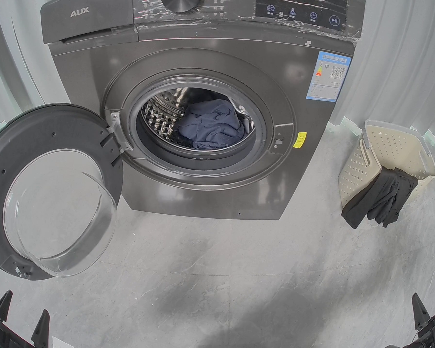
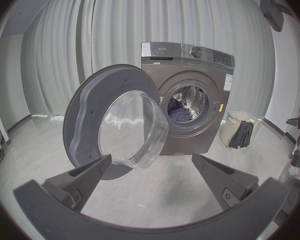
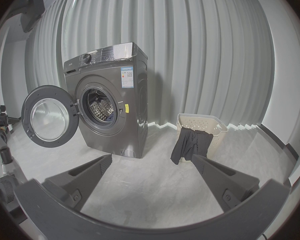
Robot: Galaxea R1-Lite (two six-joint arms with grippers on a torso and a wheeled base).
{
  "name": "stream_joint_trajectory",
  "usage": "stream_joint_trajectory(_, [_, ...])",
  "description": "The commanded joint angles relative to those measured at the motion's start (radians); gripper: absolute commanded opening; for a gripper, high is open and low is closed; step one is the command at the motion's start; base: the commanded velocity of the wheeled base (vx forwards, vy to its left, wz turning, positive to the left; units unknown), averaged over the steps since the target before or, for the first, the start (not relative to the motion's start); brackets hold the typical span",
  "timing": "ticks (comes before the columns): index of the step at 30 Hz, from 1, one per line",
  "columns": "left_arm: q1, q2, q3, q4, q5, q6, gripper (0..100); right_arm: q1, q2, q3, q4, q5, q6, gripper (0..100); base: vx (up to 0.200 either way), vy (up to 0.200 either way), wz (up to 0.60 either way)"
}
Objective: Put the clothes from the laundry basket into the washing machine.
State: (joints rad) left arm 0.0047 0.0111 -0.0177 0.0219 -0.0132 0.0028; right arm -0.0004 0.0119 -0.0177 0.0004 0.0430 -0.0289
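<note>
Dark garment (image 1: 382,196) is hanging over the front rim of the laundry basket (image 1: 355,170), trailing toward the floor. The basket is standing just right of the washing machine (image 1: 203,189); a blue garment (image 1: 212,124) is lying in the drum. Left gripper (image 1: 25,304) and right gripper (image 1: 429,288) are hanging low, jaws wide, holding nothing. Risks: a tug on the drape is likely tipping the light basket, and the trailing cloth may be snagging the door seal.
</note>
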Motion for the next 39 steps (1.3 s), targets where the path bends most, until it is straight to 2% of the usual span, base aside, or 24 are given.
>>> stream_joint_trajectory(1, [0.0, -0.01, 0.012, 0.0, 0.001, -0.001, 100, 0.002, -0.012, 0.016, 0.003, 0.005, 0.03, 100, 0.0, -0.2, 0.0])
stream_joint_trajectory(3, [0.0, -0.01, 0.012, 0.0, 0.001, -0.001, 100, 0.0, -0.01, 0.016, 0.003, 0.005, 0.018, 100, 0.0, -0.2, 0.0])
stream_joint_trajectory(39, [0.0, -0.01, 0.015, -0.014, 0.004, 0.002, 100, 0.002, -0.012, 0.016, 0.003, 0.005, 0.018, 100, 0.0, -0.194, 0.0])
